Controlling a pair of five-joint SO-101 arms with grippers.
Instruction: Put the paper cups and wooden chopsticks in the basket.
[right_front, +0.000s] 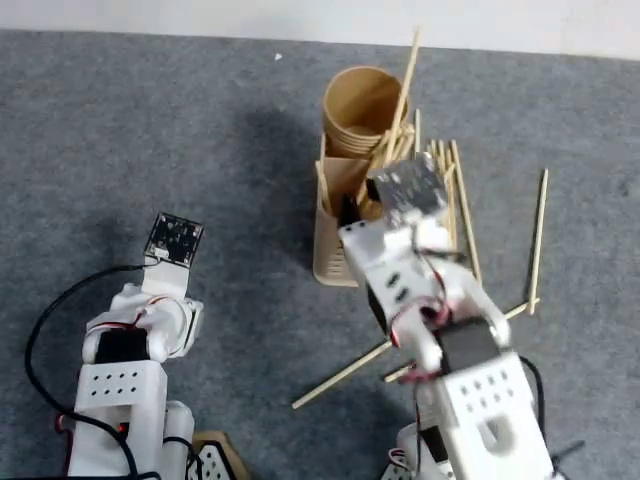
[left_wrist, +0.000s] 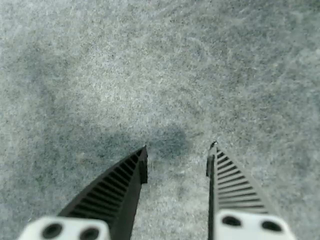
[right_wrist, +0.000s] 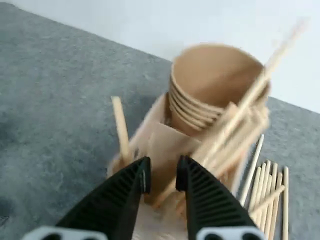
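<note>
Risk lies with the right gripper (right_wrist: 162, 165), jaws slightly apart above the basket (right_front: 328, 255): a nudge could tip its stacked paper cups (right_front: 360, 100) and chopsticks (right_front: 403, 95) out.

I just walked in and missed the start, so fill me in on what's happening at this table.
The right gripper hangs just over the wooden basket, jaws slightly apart with nothing between them. A stack of paper cups sits in the basket, with several wooden chopsticks leaning against it. Some loose chopsticks lie on the grey mat around the basket. The left gripper is open over bare mat, holding nothing.
</note>
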